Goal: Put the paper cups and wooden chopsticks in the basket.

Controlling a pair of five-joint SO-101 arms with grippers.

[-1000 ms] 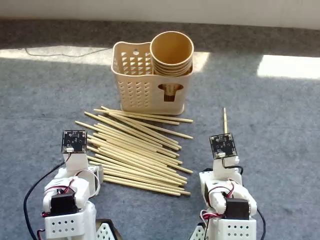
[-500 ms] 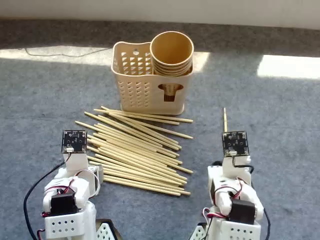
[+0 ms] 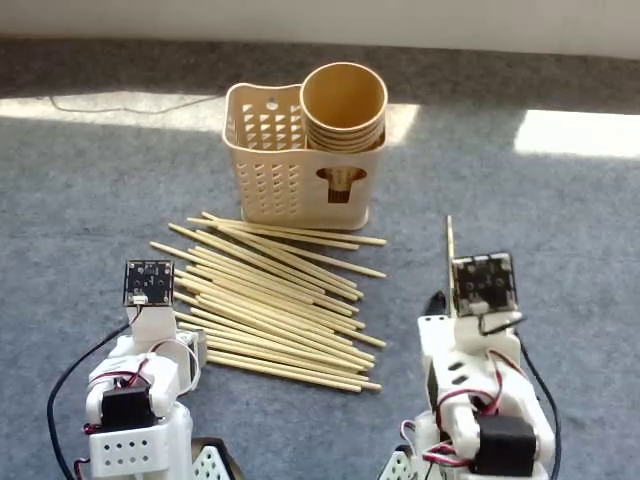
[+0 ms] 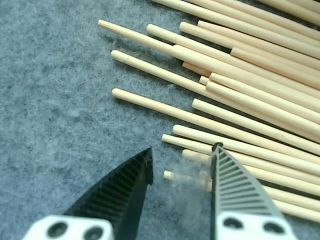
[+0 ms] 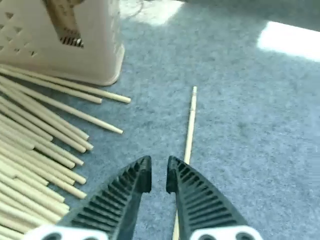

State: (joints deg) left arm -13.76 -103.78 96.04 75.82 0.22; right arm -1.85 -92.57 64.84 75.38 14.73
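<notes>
1. Basket: upright on the grey-carpeted desk. The paper cups sit stacked in its right compartment.
2. Wooden chopsticks: a loose pile lying flat on the desk in front of the basket, between the two arms.
3. Lone chopstick: lies apart from the pile on its right, ahead of the right arm.
4. Left pincer: fingers spread apart, low over the pile's near-left edge, with one stick's end showing between them. Nothing is gripped.
5. Right pincer: fingers all but together with a narrow slit at the tips, clamped on nothing. It is above the near end of the lone chopstick.
</notes>
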